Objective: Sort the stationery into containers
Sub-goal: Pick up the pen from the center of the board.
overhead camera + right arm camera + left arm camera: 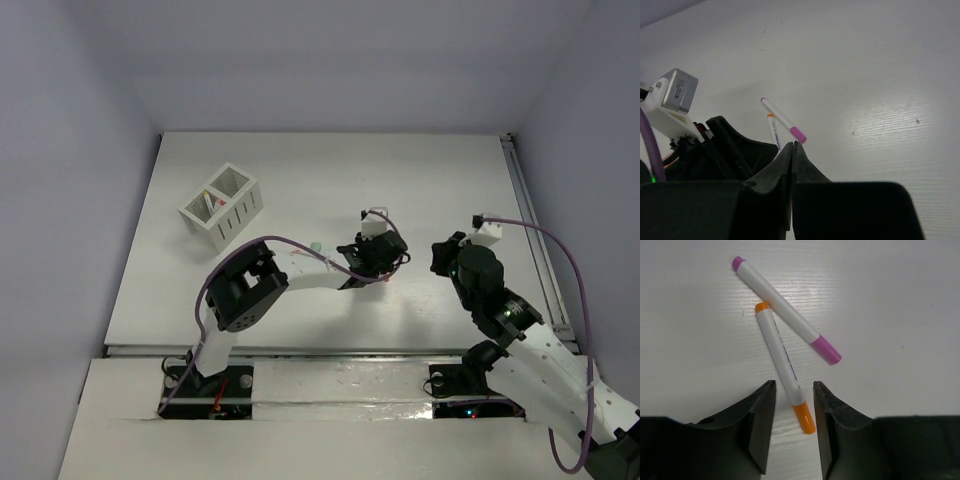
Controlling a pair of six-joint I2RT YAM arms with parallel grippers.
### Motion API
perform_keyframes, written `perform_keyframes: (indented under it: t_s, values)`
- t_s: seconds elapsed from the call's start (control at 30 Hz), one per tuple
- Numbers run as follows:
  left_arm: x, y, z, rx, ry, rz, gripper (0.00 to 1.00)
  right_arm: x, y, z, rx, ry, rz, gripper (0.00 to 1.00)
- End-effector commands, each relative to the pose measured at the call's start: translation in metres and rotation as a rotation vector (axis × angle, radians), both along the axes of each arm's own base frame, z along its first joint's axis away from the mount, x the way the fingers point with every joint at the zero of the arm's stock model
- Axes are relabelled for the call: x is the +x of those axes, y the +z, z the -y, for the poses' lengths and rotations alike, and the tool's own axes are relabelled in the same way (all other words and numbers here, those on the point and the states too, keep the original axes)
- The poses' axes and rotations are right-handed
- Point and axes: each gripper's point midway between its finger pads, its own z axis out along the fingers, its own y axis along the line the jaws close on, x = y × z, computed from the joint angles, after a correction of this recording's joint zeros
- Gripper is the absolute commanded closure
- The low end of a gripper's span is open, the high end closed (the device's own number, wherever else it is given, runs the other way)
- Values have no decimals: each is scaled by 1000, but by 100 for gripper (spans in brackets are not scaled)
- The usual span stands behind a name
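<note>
Left fingers stand parted astride the near end of an orange-capped pen lying on the bench, gripping nothing. A magenta-capped pen lies against its far tip. Right fingers hang pressed together, empty. Farther off, the white box holds pens in one compartment; sorting appears partly done, with at least these two left.

orange-capped pen partly hidden, box contents indistinct

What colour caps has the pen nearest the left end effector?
Orange; the pen shows best in the left wrist view.
</note>
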Motion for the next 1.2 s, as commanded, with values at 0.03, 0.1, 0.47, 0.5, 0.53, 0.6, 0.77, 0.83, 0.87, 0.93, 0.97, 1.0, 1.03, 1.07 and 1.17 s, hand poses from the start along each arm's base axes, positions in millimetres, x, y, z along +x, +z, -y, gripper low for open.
perform_keyframes:
  t_s: [0.03,0.1,0.47,0.5,0.53,0.6,0.77,0.83,0.87,0.93,0.97,1.0,1.03,1.07,1.17]
  values:
    - [12,10,10,-7,31,27,66,4,17,-6,30,24,50,100]
    - [16,8,10,5,39,36,67,4,17,-7,28,34,47,100]
    - [39,-27,-12,141,88,22,75,3,18,-7,30,39,56,100]
    - [39,-30,-11,149,85,19,76,3,18,-8,31,44,54,100]
    - [39,-33,-12,167,84,13,76,4,19,-9,32,44,56,100]
    - [44,-36,-16,183,93,13,79,4,19,-9,32,44,55,100]
    - [40,-45,-32,262,86,10,100,4,19,-9,34,44,59,100]
    - [37,-48,-42,298,94,12,100,4,19,-9,34,45,59,100]
    - [37,-47,-45,307,98,15,100,4,19,-9,35,47,59,100]
    - [36,-46,-51,321,100,23,100,4,19,-10,35,50,58,100]
    - [36,-46,-52,328,100,24,93,4,20,-10,37,50,61,100]
    - [36,-46,-54,342,95,29,88,4,19,-10,35,51,57,100]
    - [37,-46,-55,353,94,32,85,5,20,-11,37,51,61,100]
    - [37,-47,-56,361,92,34,85,5,19,-11,35,53,56,100]
    - [36,-53,-59,389,83,29,94,5,19,-12,37,56,57,100]
